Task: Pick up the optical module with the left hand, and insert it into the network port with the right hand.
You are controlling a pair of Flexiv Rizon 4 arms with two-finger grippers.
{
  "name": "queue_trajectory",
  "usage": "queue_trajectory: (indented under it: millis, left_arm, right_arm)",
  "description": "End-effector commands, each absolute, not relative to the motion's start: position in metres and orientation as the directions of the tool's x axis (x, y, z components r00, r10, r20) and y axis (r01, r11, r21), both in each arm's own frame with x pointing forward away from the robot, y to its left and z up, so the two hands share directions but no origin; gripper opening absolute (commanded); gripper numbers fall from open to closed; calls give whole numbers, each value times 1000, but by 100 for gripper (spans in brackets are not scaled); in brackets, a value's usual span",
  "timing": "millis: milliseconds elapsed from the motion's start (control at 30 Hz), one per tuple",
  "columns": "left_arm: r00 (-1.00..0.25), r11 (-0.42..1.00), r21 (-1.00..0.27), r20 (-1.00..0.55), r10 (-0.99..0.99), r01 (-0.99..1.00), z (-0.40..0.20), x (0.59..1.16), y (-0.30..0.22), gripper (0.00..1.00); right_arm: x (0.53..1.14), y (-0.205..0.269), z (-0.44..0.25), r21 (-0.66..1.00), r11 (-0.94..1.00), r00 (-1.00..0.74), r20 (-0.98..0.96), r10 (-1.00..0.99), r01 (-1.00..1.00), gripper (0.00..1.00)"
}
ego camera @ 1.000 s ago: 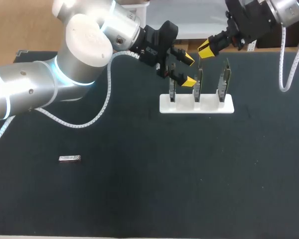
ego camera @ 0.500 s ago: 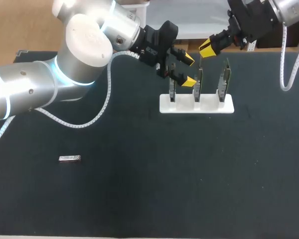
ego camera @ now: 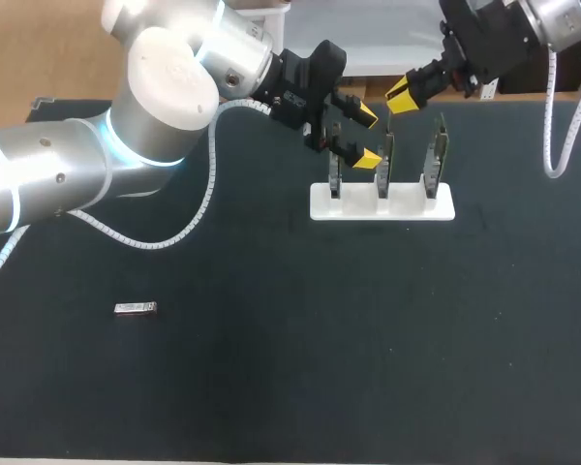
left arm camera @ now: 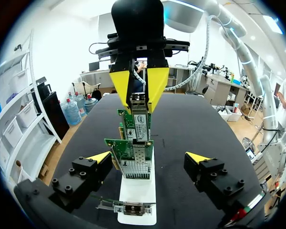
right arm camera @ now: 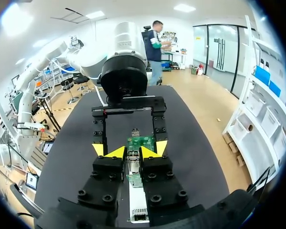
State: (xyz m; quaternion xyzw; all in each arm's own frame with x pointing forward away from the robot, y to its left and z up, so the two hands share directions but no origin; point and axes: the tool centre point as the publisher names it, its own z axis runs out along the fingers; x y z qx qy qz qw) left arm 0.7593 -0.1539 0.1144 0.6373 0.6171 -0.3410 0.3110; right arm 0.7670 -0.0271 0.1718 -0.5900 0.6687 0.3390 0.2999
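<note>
**Head view.** Danger first: left gripper (ego camera: 368,137) spread wide around the end card (ego camera: 335,174) of the white rack (ego camera: 382,205), right gripper (ego camera: 402,95) at the top of the middle card (ego camera: 387,160). Any careless pull-back from here is likely to clip a card and tip or shift the rack, the cause being two claws crowded over one small stand. Likewise a chance of claw striking claw, being so near each other. Optical module (ego camera: 136,308) flat on the table (ego camera: 271,387), well apart from the rack, off toward the left arm's side and the near edge. Nowhere near either claw, and not yet picked up.

**Left wrist view.** Own claw open, one yellow tip to each side of the rack, the nearest card between them and apparently touching neither. Right gripper beyond, at the top of the next card. No module ahead of or under the claw. Judged need: back clear of the cards before heading for it, with a snag on the near card as the hazard.

**Right wrist view.** Rack and cards directly under and ahead of the claw, a silvery part right at it. Cannot tell whether anything is pinched. Module out of sight. A push downward here could bend a card.
</note>
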Motion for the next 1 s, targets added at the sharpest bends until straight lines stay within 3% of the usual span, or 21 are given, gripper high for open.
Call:
queue_trajectory:
  millis: [33, 1000]
  left_arm:
    - [5, -48, -28, -816, 578, 998, 115, 762, -155, 100]
    - [5, -48, -28, -816, 578, 998, 115, 762, -155, 100]
  right_arm:
    - [767, -26, 170, 97, 77, -124, -802, -584, -992, 0]
    - [767, -26, 169, 89, 74, -116, -798, -591, -993, 0]
